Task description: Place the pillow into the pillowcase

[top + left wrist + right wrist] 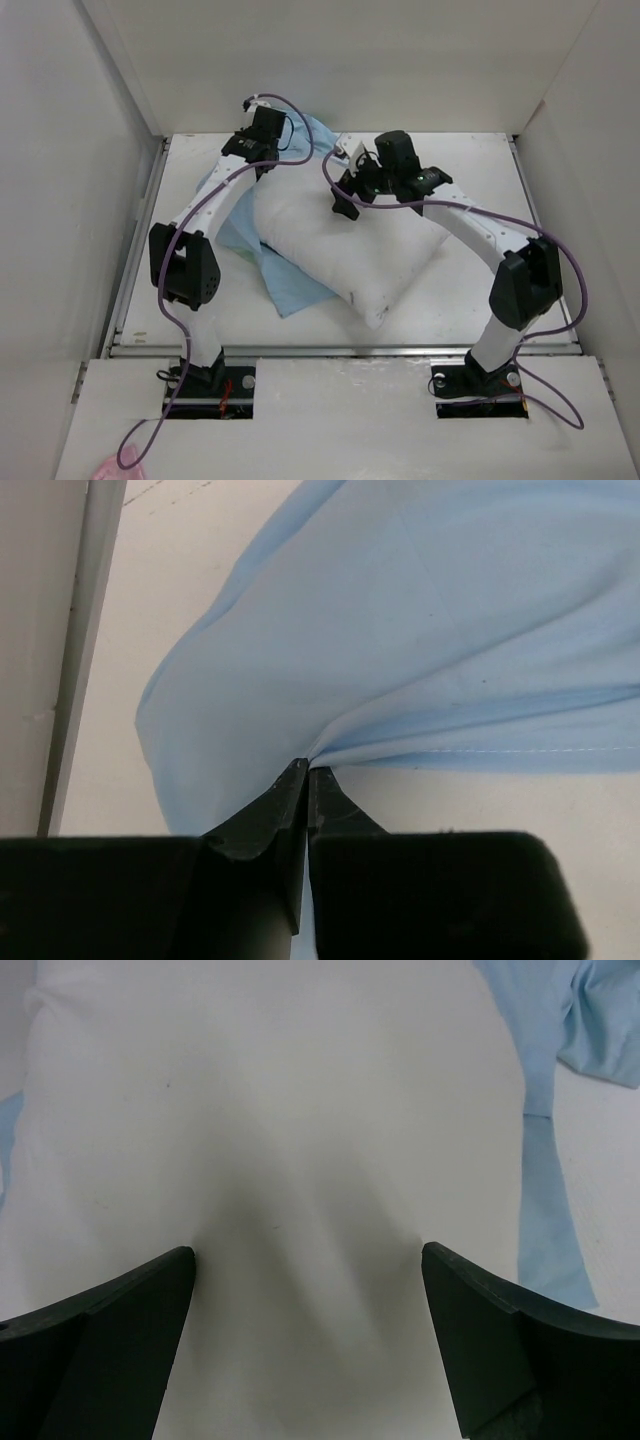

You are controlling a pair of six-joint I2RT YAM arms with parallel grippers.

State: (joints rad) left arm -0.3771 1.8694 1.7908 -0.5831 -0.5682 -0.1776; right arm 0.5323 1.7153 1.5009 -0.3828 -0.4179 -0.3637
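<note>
We see one pillow [350,250], plump and white, lying at a slant across the middle of the surface [470,300]. Its left part rests on the one pillowcase [285,280], whose light blue face shows beyond the pillow's far left side and again as a flap at its near left side. None of the pillow is inside the pillowcase.

The left hand [305,770] is at the far left, its two fingers pressed together on a fold of the blue cloth, which gathers into creases at the pinch. A line of pale stitching runs along the hem just beside it.

The right hand [307,1260] hangs over the far end of the pillow with its fingers spread wide. The white fabric dips into a shadowed hollow between them, but we cannot tell whether the fingers touch it.

Two purple cables [480,215] loop along the two arms. White walls [60,200] close in the surface on three sides, and a small pink thing [115,465] lies at the near left corner.
</note>
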